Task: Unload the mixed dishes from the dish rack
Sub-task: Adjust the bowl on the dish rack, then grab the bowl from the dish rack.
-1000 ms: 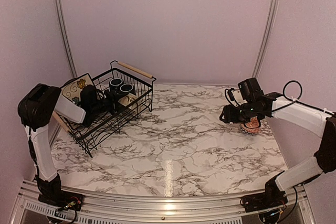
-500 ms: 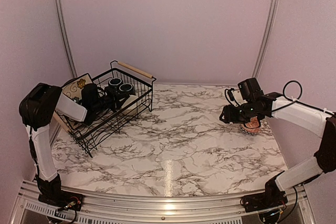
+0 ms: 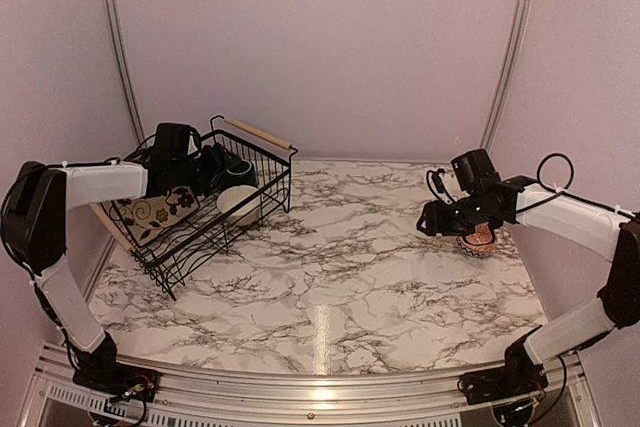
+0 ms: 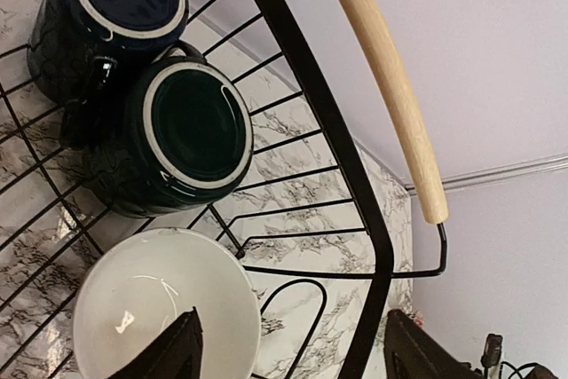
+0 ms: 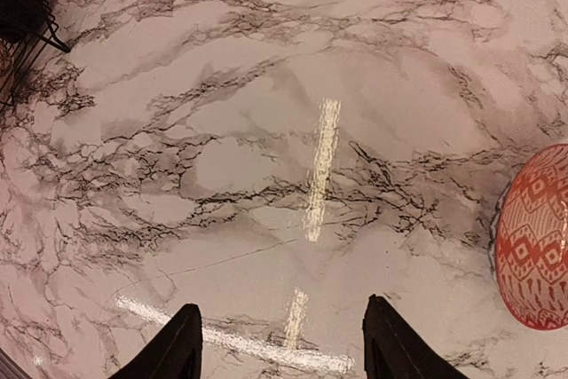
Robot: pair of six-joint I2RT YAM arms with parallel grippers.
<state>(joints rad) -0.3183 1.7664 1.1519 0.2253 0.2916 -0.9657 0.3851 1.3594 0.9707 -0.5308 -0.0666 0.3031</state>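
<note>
**A:** Where are the dishes?

**B:** Most sit in the dish rack at the far left of the desk. There is a dark mug touching a second mug, a white bowl just beside the first mug, and a flowered square plate leaning at the rack's left side. A red patterned bowl is already out, on the desk at the right.

**A:** And the arms?

**B:** The left arm reaches over the rack. The left jaws are spread wide and hold nothing. One finger hangs over the white bowl, while the other looks to be outside the wire wall, below the wooden handle. The right jaws are also wide and empty, over bare desk near the red bowl.

**A:** So how should the pick go?

**B:** The white bowl looks like the target to me. I'd shift inward first so both fingers clear the wire, or closing could snag the rack. Then pinch the rim on the side away from the mug and lift straight up.
</note>
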